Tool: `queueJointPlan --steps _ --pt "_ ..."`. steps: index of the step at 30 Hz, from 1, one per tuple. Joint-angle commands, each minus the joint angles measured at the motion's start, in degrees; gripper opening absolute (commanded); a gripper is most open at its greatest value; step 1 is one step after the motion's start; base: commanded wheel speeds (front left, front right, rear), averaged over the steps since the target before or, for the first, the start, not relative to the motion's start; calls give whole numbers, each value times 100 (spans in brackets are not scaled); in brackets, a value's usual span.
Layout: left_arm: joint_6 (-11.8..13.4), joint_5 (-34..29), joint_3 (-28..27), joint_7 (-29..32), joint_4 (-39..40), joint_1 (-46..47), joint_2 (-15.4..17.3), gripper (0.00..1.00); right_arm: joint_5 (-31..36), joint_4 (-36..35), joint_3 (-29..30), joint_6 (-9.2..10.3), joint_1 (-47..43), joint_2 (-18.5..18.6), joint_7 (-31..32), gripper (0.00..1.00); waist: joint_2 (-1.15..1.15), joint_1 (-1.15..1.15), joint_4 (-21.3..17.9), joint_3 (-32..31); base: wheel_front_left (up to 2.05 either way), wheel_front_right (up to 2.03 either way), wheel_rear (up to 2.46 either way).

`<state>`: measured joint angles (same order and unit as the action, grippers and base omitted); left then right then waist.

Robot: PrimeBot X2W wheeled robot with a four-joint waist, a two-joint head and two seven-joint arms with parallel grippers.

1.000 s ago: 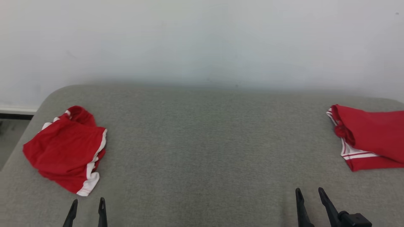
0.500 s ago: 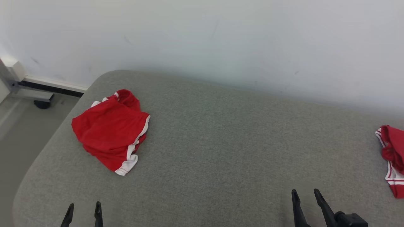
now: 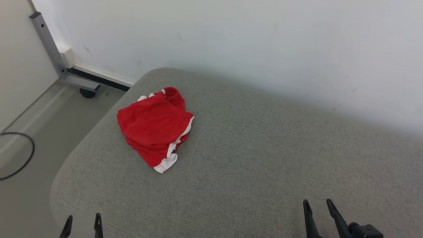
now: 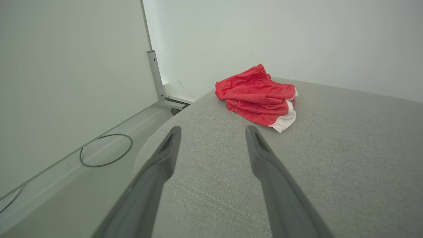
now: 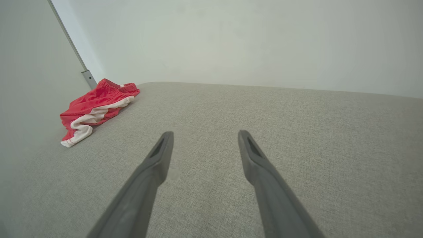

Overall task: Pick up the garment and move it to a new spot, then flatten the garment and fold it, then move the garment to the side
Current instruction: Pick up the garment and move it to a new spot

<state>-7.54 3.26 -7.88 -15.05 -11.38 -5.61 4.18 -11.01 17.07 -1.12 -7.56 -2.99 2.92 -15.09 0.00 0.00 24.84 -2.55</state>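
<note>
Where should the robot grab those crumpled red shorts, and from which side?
Probably the white-trimmed hem corner of the red shorts: it juts toward the robot, clear of the bunched folds. Come down from the near side with the open left gripper, the closer one.

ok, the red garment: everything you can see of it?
The red garment looks like soft knit shorts with white trim along the hems and a gathered elastic waistband at its far end. It lies crumpled and loosely folded over itself, not flattened, near the far left corner of the grey padded surface. Only that surface touches it; the left gripper and right gripper, both open, sit well short of it.
</note>
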Motion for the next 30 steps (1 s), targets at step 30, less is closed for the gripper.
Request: queueJointPlan --steps 30 --pt "12 295 -327 -16 -383 1138 224 100 129 -52 -263 12 257 -6 -8 100 0 0 -732 181 0 0 0"
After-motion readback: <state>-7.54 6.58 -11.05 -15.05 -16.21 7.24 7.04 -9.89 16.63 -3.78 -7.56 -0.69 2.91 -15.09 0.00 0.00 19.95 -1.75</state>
